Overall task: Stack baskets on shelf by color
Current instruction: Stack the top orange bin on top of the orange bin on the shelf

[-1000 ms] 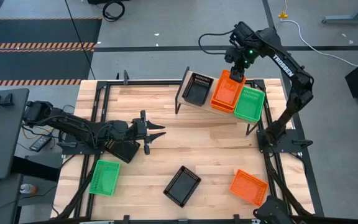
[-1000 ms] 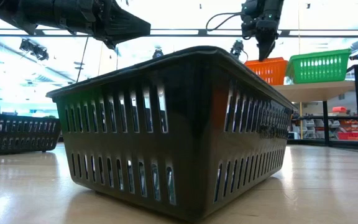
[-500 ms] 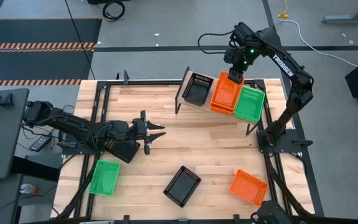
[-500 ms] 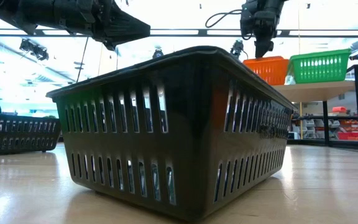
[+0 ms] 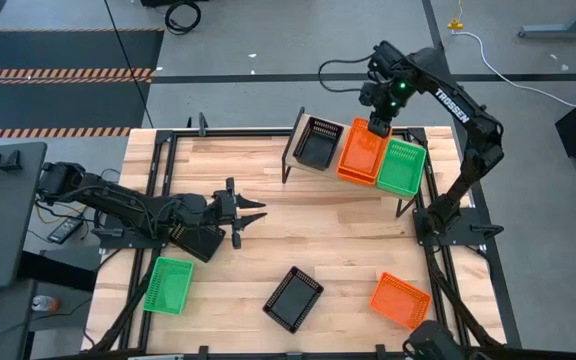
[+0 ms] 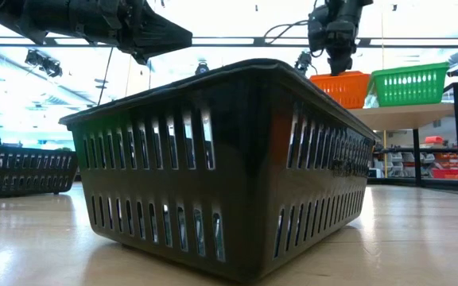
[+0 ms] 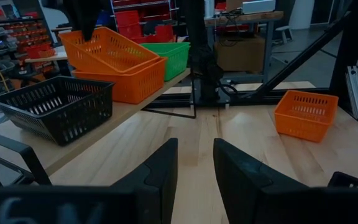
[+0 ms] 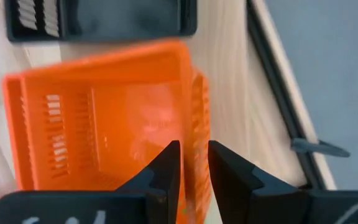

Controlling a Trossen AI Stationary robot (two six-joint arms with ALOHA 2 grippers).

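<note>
On the wooden shelf [image 5: 298, 128] a black basket [image 5: 318, 142] sits at the left end, two orange baskets [image 5: 361, 152] in the middle and a green basket [image 5: 403, 166] at the right end. The upper orange basket [image 7: 107, 50] sits tilted inside the lower one [image 7: 126, 84]. My right gripper [image 5: 378, 128] is shut on its far end. My left gripper [image 5: 256, 213] hovers open and empty over the table's left middle. A green basket [image 5: 168, 285], a black basket [image 5: 293, 298] and an orange basket [image 5: 400, 300] lie on the table near the front. My right gripper pinches the upper orange basket's far short wall [image 8: 194, 134], one finger [image 8: 166, 171] inside the basket and one outside. The fingers come from above, pointing down. The far end is raised, and the near end rests in the lower orange basket, so the basket is tilted.
The loose black basket [image 6: 229, 159] fills the low view's foreground. Black frame rails [image 5: 168, 180] run along the table's edges. Bare tabletop [image 5: 348, 240] lies between the shelf and the loose baskets.
My right gripper has dipped a little and shifted slightly toward the table's front edge, holding the upper orange basket's far end. The basket's near end has stayed in the lower orange basket.
</note>
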